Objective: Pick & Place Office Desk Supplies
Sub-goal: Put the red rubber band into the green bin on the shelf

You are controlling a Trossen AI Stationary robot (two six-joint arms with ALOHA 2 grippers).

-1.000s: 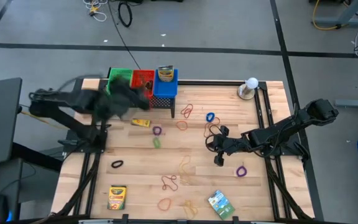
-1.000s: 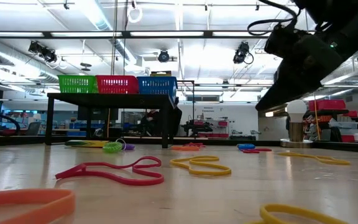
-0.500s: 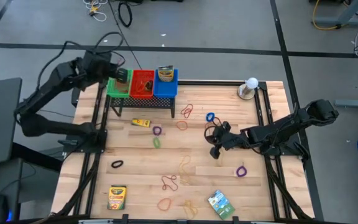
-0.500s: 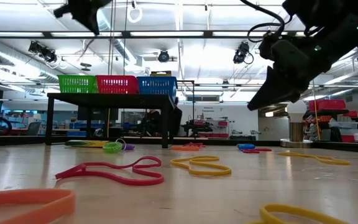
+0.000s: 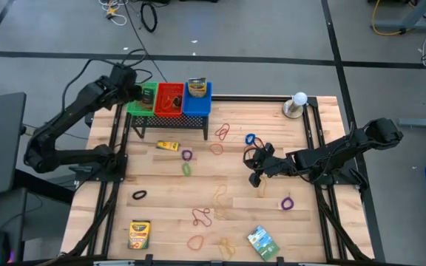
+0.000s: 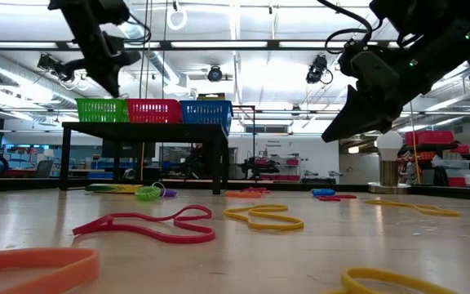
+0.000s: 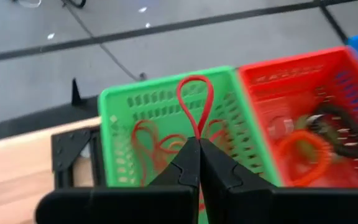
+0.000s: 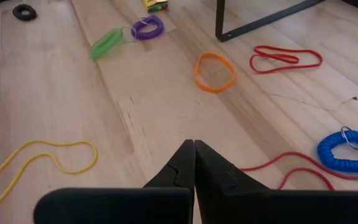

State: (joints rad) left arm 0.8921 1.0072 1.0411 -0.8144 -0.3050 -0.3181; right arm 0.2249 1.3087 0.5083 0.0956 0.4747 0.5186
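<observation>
Left gripper (image 7: 197, 144) jaws pinching red rubber-band loop (image 7: 196, 107) above green basket (image 7: 118, 99); right gripper (image 8: 194, 146) jaws closed, empty, mid-table

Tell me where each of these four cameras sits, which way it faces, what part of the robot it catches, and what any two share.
High view: overhead, straight down on the table; both arms.
Low view: table height, facing the room; both arms overhead.
Left wrist view: over the green basket; left gripper shut on a red rubber band.
Right wrist view: down at the tabletop; right gripper shut, empty.
Shared: the orange band also shows in the high view.
</observation>
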